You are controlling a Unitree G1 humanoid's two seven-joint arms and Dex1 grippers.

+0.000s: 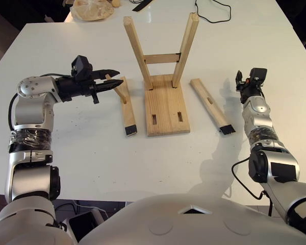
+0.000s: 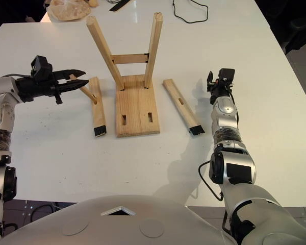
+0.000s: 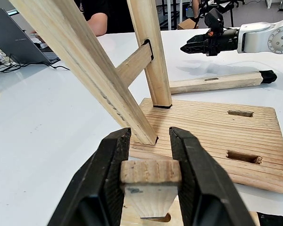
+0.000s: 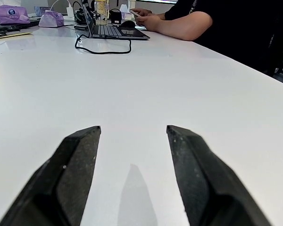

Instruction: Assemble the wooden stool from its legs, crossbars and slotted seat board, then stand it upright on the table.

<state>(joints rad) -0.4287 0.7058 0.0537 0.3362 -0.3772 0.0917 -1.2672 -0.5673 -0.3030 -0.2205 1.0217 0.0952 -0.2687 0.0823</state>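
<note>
A white table (image 1: 92,163) carries all the parts. The seat board (image 1: 166,109) lies flat at the middle, slotted face up, with two slots open at its near end. Two legs (image 1: 137,51) stand in the slots at its far end, leaning away from the robot, and a crossbar (image 1: 162,58) joins them partway up. A loose leg (image 1: 211,104) with a black cap at its near end lies flat just right of the board, apart from it. Another capped leg (image 1: 128,109) lies just left of the board. A short bar (image 2: 84,91) slants up from this leg toward the robot's left. The left gripper (image 3: 151,136) hangs over the table left of the board, its fingers (image 3: 108,169) clamped on the upper end of that short bar. The right gripper (image 1: 241,81) sits low over bare table right of the loose leg, well apart from it, its fingers (image 4: 75,155) spread with nothing between them. A black cable (image 1: 214,13) lies at the far edge.
</note>
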